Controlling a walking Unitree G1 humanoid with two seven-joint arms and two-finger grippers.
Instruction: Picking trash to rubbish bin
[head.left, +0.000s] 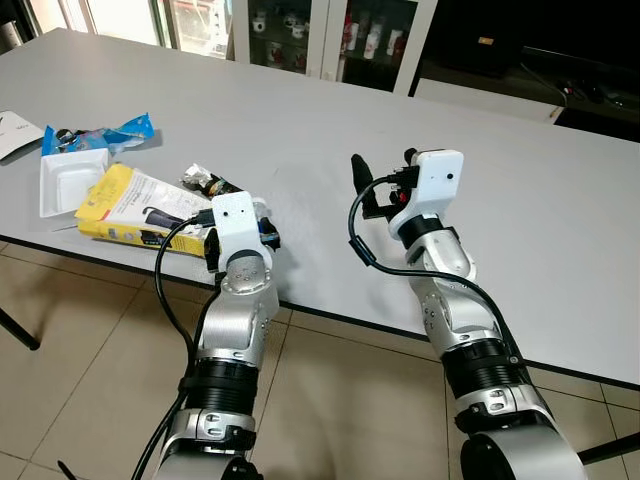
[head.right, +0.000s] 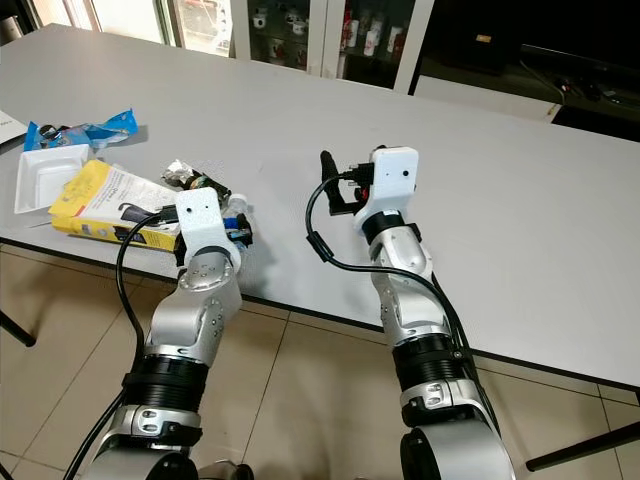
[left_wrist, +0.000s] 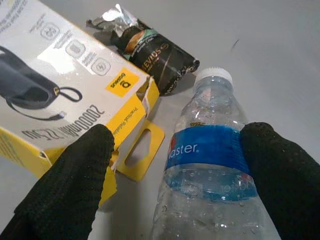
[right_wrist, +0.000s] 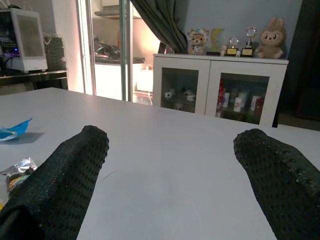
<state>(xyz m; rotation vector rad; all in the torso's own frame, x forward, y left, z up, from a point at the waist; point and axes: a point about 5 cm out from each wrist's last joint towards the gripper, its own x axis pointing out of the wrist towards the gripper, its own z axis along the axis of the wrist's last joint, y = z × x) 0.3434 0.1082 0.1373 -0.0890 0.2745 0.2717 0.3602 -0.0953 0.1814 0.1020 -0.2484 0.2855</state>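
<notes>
A clear plastic water bottle (left_wrist: 212, 165) with a blue label and a white cap lies on the grey table (head.left: 520, 200) near its front edge, wet with droplets inside. The left gripper (left_wrist: 175, 170) has its two black fingers spread on either side of the bottle's label band; whether they touch it cannot be told. Just beside the bottle lie one yellow-and-white cardboard box (head.left: 135, 205) and one crumpled dark foil wrapper (left_wrist: 150, 50). Farther left sit one white plastic tray (head.left: 68, 180) and one blue wrapper (head.left: 105, 135). The right gripper (right_wrist: 175, 170) is raised above bare table, fingers wide apart, holding nothing.
</notes>
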